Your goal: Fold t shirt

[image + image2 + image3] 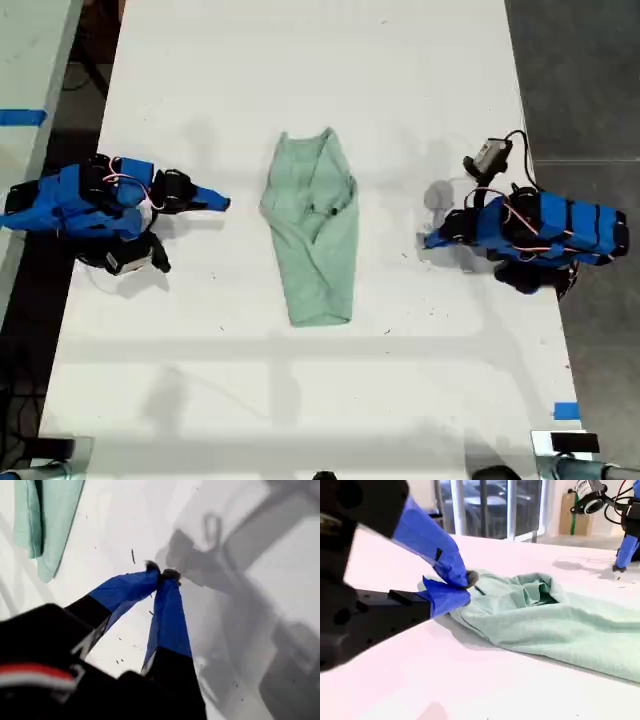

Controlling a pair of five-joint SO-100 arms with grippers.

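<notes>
Exterior view: the t shirt (312, 230) lies on the white desk (300, 400) near its middle, folded into a long narrow strip, wrinkled, between the two blue arms. Our second tool (222, 203), toward the exterior view's left, points at the shirt with bare desk between them. Our first tool (428, 240), toward the exterior view's right, also points at it and stands apart from the cloth. A strip of blue tape (565, 410) sits near the desk's edge at the exterior view's lower right, with no writing on it. First wrist view: first tool (162, 574) has its jaws together, tips meeting, nothing between them; the t shirt (50, 515) lies well beyond the tips. Second wrist view: second tool (467, 587) has its jaws together and empty, tips lined up with the near edge of the t shirt (545, 620). Beyond the shirt a small camera (590, 495) carries a label too small to read.
</notes>
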